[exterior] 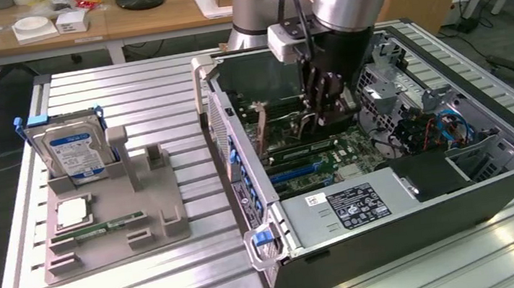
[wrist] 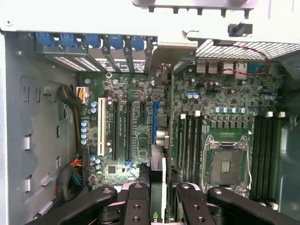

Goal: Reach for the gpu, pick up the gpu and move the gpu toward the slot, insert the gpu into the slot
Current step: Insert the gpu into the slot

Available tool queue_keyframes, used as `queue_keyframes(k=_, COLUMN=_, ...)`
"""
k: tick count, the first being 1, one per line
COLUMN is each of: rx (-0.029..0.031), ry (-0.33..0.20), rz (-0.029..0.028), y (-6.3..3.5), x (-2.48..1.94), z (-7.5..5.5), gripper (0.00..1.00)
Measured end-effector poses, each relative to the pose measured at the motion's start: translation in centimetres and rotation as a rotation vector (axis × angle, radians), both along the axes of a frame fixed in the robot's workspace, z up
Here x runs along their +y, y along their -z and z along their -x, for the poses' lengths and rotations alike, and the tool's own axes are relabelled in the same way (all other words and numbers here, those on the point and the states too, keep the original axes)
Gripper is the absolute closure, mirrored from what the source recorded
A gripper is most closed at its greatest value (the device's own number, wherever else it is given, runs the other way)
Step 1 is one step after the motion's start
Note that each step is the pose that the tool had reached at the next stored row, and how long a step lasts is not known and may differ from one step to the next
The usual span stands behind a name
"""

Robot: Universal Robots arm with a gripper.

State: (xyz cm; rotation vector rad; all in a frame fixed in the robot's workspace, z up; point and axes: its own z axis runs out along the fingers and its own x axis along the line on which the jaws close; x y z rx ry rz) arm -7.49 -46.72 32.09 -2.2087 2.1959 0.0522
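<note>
- Risk, misalignment: gpu (wrist: pixel 160 172) seen edge-on, in line with the blue slot (wrist: pixel 154 119); a slight skew or tilt likely to land the edge connector on the slot's lip rather than in it, with the force going into the motherboard (wrist: pixel 225 108).
- Risk, bracket end: what looks like the silvery bracket (wrist: pixel 162 71) close to the blue-clipped openings (wrist: pixel 117 47) in the rear wall; possible catch there, leaving the card cocked with one end high.
- Risk, slip: thin card, narrow hold; a downward push liable to slide it up through the fingers (wrist: pixel 138 201) instead of seating it.
- Risk, neighbours: memory slots (wrist: pixel 190 140) just beside on one side, black expansion slots (wrist: pixel 127 131) on the other; little room for sideways drift.
- Seating: cannot tell whether bottom edge sits in the slot or just above it.
- Tool: gripper (wrist: pixel 161 202) closed partway, one finger against each face of the gpu, card upright between them.
- Location: gpu inside the open computer case (exterior: pixel 422 227), low over the board, in the gripper.
</note>
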Motion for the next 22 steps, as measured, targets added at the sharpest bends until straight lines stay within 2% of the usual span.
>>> queue_keyframes(k=5, rx=-0.0001, ry=-0.002, rz=0.0001, y=0.83, x=-0.1, z=0.0, gripper=0.74)
queue_keyframes(k=9, rx=-0.0036, ry=-0.007, rz=0.0002, y=1.23, x=-0.1, z=0.0, gripper=0.74)
queue_keyframes(k=18, rx=-0.0038, ry=-0.007, rz=0.0001, y=2.69, x=-0.1, z=0.1, gripper=0.74)
queue_keyframes(k=22, rx=-0.0038, ry=-0.007, rz=0.0002, y=3.39, x=-0.1, z=0.7, gripper=0.74)
